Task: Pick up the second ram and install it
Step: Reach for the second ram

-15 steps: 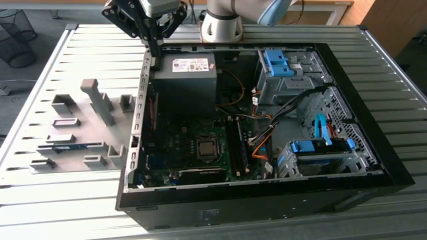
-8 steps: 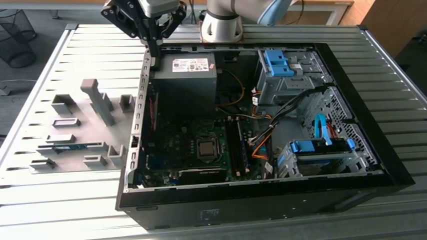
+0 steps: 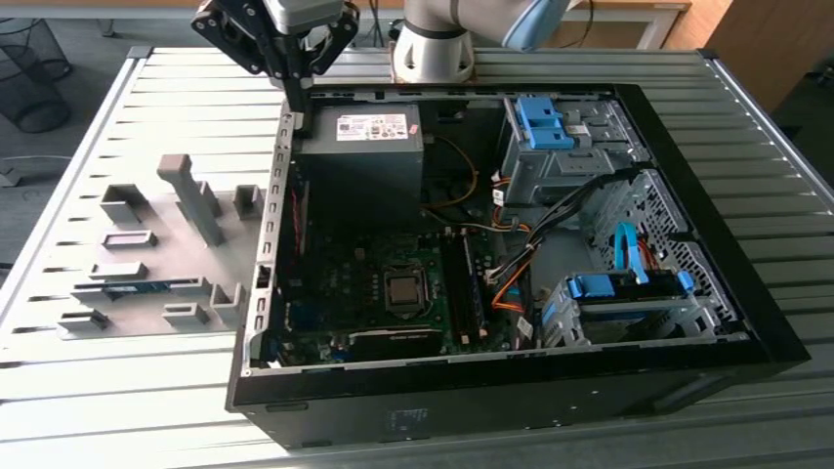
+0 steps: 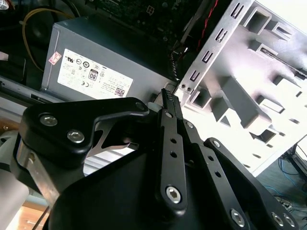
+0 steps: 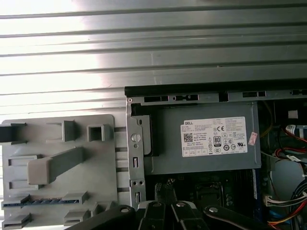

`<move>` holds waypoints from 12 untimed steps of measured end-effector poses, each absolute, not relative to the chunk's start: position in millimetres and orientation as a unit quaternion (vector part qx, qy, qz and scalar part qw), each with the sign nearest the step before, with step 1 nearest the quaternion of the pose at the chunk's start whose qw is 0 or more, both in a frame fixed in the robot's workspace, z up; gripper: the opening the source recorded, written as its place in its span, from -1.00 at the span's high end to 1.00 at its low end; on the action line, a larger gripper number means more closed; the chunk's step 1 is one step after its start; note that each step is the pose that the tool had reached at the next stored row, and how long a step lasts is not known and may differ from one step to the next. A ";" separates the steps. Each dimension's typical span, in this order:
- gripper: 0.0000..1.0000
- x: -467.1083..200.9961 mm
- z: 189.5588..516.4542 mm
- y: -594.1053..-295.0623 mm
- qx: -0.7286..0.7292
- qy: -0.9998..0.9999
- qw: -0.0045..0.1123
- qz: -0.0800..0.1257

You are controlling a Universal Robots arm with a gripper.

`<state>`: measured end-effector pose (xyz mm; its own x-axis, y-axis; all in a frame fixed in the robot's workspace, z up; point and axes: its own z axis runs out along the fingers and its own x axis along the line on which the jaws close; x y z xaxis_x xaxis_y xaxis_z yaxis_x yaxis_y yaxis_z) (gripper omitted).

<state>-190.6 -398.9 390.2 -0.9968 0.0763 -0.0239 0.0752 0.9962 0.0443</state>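
Observation:
The second ram (image 3: 137, 287) is a thin blue-green stick standing on its long edge in a holder on the grey fixture plate (image 3: 78, 264), at the exterior view's left, outside the computer case. The first wrist view shows the ram (image 5: 36, 201) as a bluish strip near the plate's corner. My gripper (image 3: 303, 96) hangs high over the case's far left corner, above the power supply (image 3: 362, 147) and well away from the ram. Its fingers meet at their tips with nothing between them, as the second wrist view of the gripper (image 4: 167, 96) shows. The long black memory slots (image 3: 459, 288) lie on the motherboard.
The open black computer case (image 3: 729, 322) takes up the middle of the slatted metal table (image 3: 131, 410). Inside are orange cables (image 3: 509, 283) and blue drive brackets (image 3: 626, 288). Grey blocks (image 3: 195, 200) stand up from the fixture plate. The arm's base (image 3: 437, 44) is behind the case.

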 end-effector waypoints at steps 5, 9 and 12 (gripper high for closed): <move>0.80 -196.0 390.0 -398.9 0.038 0.999 0.013 0.022; 0.80 -200.7 389.8 -398.9 0.038 0.999 0.013 0.022; 0.80 -204.8 389.6 -398.9 0.038 0.999 0.013 0.022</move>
